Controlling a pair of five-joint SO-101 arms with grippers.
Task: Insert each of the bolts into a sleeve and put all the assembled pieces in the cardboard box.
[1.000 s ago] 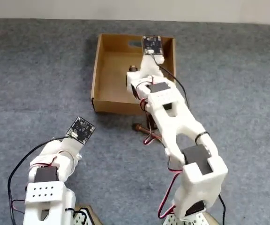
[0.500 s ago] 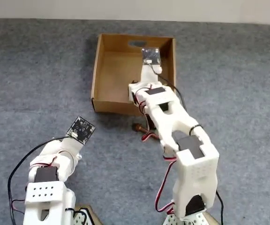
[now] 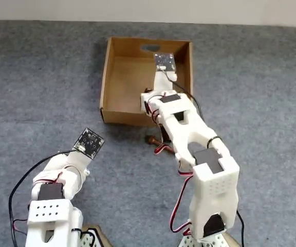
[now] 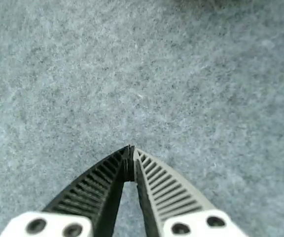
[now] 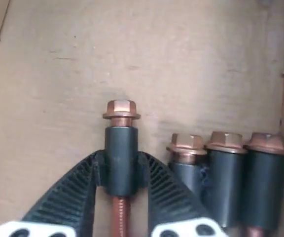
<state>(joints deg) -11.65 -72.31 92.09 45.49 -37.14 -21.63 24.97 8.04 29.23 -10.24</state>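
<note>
An open brown cardboard box (image 3: 122, 85) sits in the upper centre of the high view on a grey, carpet-like surface (image 3: 45, 77). The white right arm (image 3: 189, 134) stretches from the lower right of the frame up over the box's front wall, and its wrist is inside the box.

The right wrist view shows the right jaws narrowly parted and clamped on a black cylindrical sleeve (image 5: 120, 158). A copper-coloured hex-head bolt (image 5: 121, 109) runs through the sleeve, with its head out at the far end and its shank showing between the jaws. Whether this piece touches the box floor (image 5: 132, 49) cannot be told. Just beside it, but apart from it, three more sleeved copper bolts (image 5: 226, 173) lie packed side by side, the outermost close to a side wall of the box.

In the high view a small copper-brown piece (image 3: 150, 139), a bolt by its look, lies on the surface just outside the front wall of the box, partly under the right arm.

The white left arm (image 3: 60, 180) is folded in the lower left of the frame, well apart from the box. Its jaws are closed, the tips meeting over the bare grey surface (image 4: 181, 74).
</note>
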